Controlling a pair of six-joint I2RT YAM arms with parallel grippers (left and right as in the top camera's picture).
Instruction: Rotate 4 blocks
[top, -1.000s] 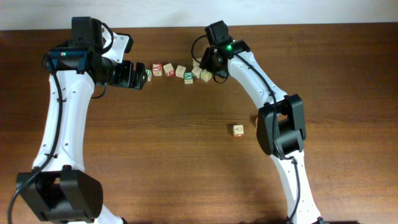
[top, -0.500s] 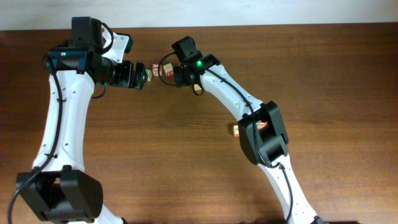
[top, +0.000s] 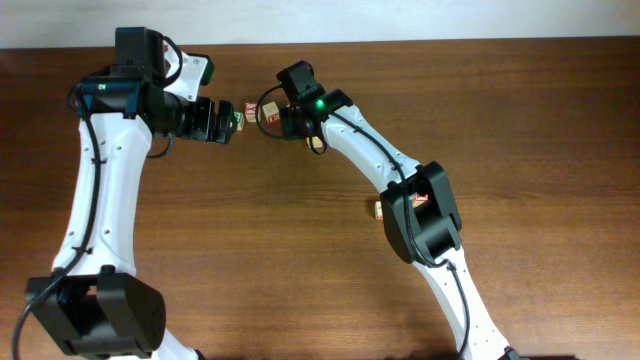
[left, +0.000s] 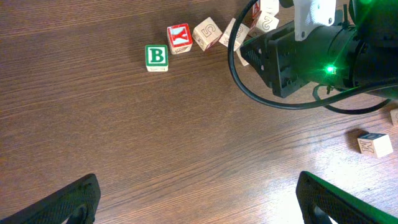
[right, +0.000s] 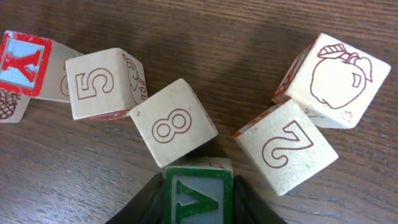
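The right hand (right: 199, 208) grasps the V block (right: 198, 186) in the far row on the surface (top: 300, 250) — the block sits inside the grip, touching the 8 block (right: 174, 121) just beyond. The left hand (left: 199, 202), released, hangs off to the left — the right arm is nearer.

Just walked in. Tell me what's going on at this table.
Two robot arms are working over a cluster of wooden alphabet blocks on a table. The right claw is closed on the green V block, which sits close beside the 8 block and the 2 block. The left claw is wide open and empty, hovering above the table with the green B block ahead of it.
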